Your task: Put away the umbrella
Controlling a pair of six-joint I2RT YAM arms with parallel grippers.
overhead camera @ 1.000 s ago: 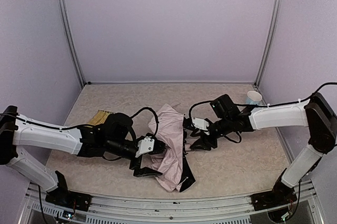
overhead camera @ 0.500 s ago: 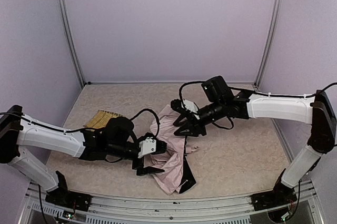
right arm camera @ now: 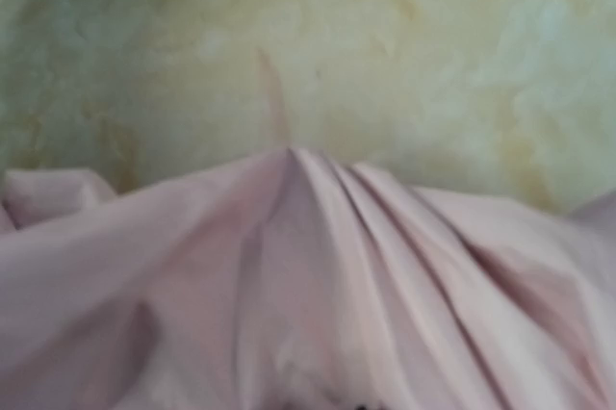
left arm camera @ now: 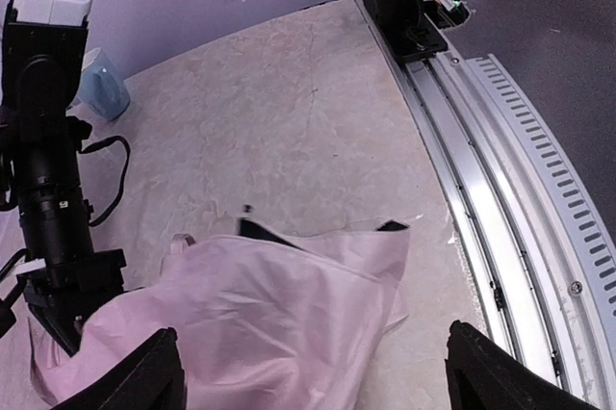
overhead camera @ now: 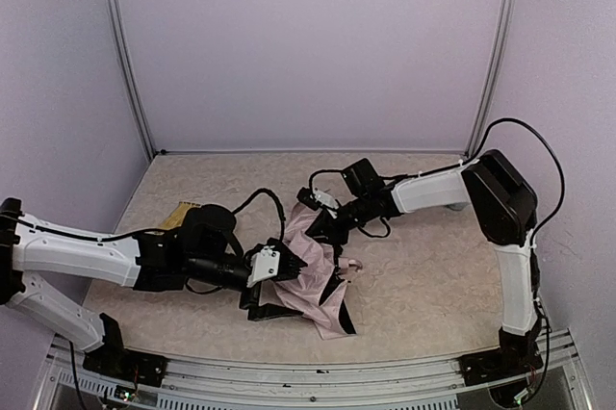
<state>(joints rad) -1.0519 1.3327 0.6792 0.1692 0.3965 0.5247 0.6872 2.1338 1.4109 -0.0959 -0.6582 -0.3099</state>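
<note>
As the right gripper (overhead camera: pixel 323 226) swings onto the umbrella (overhead camera: pixel 316 280), grip unreadable, fabric bunches between the left gripper's (left arm camera: pixel 314 357) wide-open jaws.

The umbrella (overhead camera: pixel 313 270) is sprawling from the middle toward the near edge, with the left arm (overhead camera: pixel 87 256) and right arm (overhead camera: pixel 433 193) flanking it. A yellow tray (overhead camera: pixel 178 213) is occupying the left edge, and a blue cup (left arm camera: pixel 104 85) is standing by the far right corner. The near right corner is lying open.
</note>
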